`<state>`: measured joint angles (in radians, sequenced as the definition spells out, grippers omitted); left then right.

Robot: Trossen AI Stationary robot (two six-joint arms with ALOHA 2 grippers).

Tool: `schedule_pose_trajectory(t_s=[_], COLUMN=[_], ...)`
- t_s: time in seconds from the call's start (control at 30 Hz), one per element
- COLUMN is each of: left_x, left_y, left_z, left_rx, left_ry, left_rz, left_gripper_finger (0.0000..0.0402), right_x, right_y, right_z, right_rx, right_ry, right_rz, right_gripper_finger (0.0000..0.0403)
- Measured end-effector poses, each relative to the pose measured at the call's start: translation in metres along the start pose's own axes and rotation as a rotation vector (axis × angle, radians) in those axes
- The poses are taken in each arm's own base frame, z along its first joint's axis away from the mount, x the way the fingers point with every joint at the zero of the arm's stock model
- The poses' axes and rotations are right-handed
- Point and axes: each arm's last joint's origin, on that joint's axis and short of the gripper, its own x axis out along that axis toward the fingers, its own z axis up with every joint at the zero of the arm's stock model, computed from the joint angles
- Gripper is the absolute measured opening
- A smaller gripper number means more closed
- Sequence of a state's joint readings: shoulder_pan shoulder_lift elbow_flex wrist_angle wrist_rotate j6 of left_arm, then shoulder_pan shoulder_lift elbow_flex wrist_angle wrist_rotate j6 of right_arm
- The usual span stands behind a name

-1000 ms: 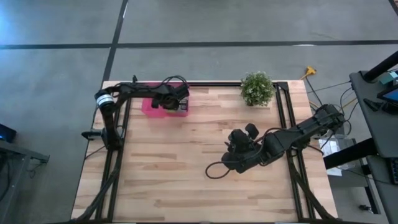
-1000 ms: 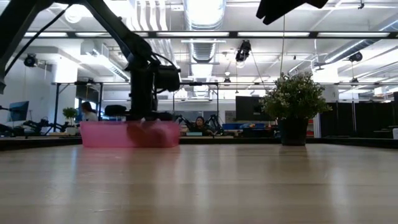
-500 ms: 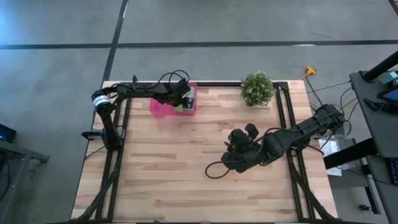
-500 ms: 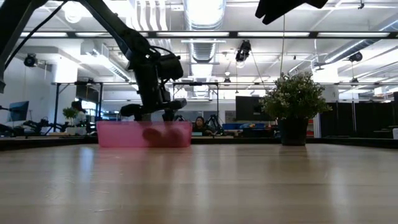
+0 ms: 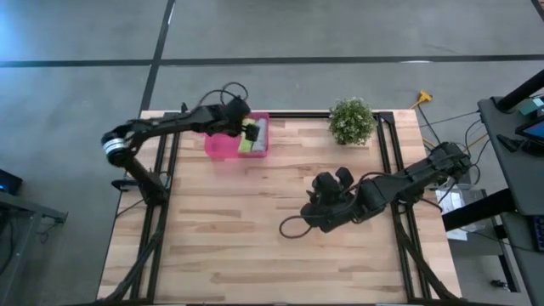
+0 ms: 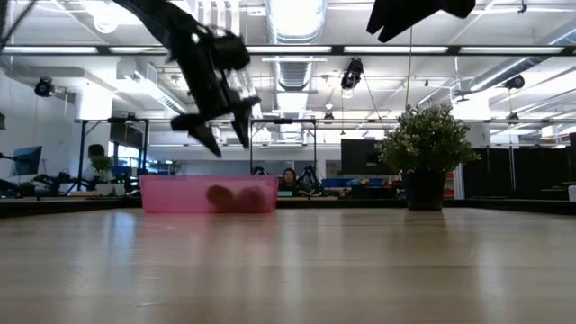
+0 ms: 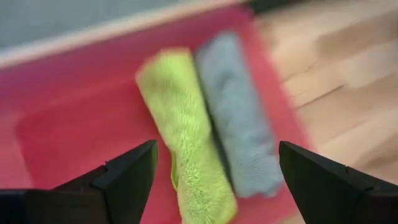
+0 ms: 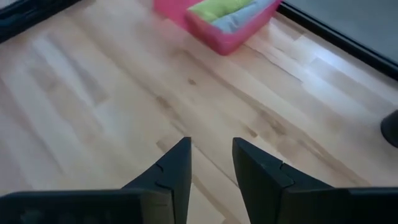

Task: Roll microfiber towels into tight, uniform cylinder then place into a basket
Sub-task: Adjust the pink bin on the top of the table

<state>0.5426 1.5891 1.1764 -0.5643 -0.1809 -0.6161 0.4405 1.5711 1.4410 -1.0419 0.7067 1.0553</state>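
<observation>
Two rolled towels are lying side by side in one pink basket (image 5: 223,145), which is sitting at the upper left of the table (image 5: 255,246) in the high view: one lime green towel (image 7: 186,130) and one grey towel (image 7: 239,124), touching along their length. One small potted plant (image 5: 351,120) is standing at the upper middle-right of that frame, well apart from the basket. Both rolls are occupying the basket's right-hand part in the high view, their long axes running up and down the frame, parallel to the basket's short wall. Compared with half a second ago, the left gripper (image 6: 221,133) is now hanging clear above the basket instead of reaching down to its rim, and the basket itself is resting where it was then. Its fingers are spread wide apart and are holding nothing. The right gripper (image 8: 211,163) is waiting over bare wood at the centre right of the high view, its fingers parted by a narrow gap and empty.
</observation>
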Motion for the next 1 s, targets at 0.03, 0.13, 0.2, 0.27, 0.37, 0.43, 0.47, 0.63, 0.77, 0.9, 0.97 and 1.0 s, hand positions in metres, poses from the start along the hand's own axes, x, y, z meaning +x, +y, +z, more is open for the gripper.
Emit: schedule_pose_trajectory(t_s=[0.03,0.13,0.2,0.27,0.37,0.43,0.47,0.63,0.77,0.9,0.97,1.0], left_x=[-0.011,-0.049,-0.078,-0.106,-0.144,-0.165,-0.174,-0.206,-0.218,-0.222,-0.222,-0.222], left_y=[0.001,-0.001,-0.002,0.0,0.007,0.012,0.015,0.029,0.035,0.036,0.036,0.036], left_z=[0.002,0.003,-0.001,-0.006,-0.014,-0.022,-0.025,-0.043,-0.055,-0.061,-0.064,-0.065], left_rx=[0.002,0.037,0.053,0.058,0.061,0.063,0.05,0.026,0.054,0.073,0.084,0.09], left_ry=[-0.031,-0.11,-0.157,-0.211,-0.289,-0.326,-0.335,-0.33,-0.319,-0.303,-0.293,-0.284], left_rz=[-0.016,-0.083,-0.136,-0.174,-0.222,-0.259,-0.277,-0.347,-0.389,-0.411,-0.422,-0.423], left_gripper_finger=[0.0316,0.0315,0.0311,0.0306,0.0297,0.0291,0.0289,0.028,0.0278,0.0278,0.0278,0.0278], right_x=[0.003,0.013,0.026,0.045,0.084,0.114,0.127,0.182,0.22,0.253,0.266,0.272], right_y=[-0.002,-0.009,-0.014,-0.018,-0.023,-0.032,-0.038,-0.07,-0.085,-0.085,-0.082,-0.081], right_z=[0.002,0.01,0.019,0.031,0.05,0.059,0.062,0.07,0.072,0.081,0.083,0.085], right_rx=[0.023,0.093,0.115,0.122,0.142,0.173,0.193,0.357,0.434,0.49,0.5,0.504], right_ry=[0.0,0.01,0.047,0.064,0.052,0.075,0.085,0.103,0.123,0.099,0.109,0.114], right_rz=[-0.009,-0.04,-0.025,0.037,0.162,0.179,0.158,-0.04,-0.107,-0.023,-0.013,-0.017], right_gripper_finger=[0.0111,0.0106,0.0088,0.0055,0.0016,0.0011,0.001,0.0008,0.0008,0.0008,0.0008,0.0008])
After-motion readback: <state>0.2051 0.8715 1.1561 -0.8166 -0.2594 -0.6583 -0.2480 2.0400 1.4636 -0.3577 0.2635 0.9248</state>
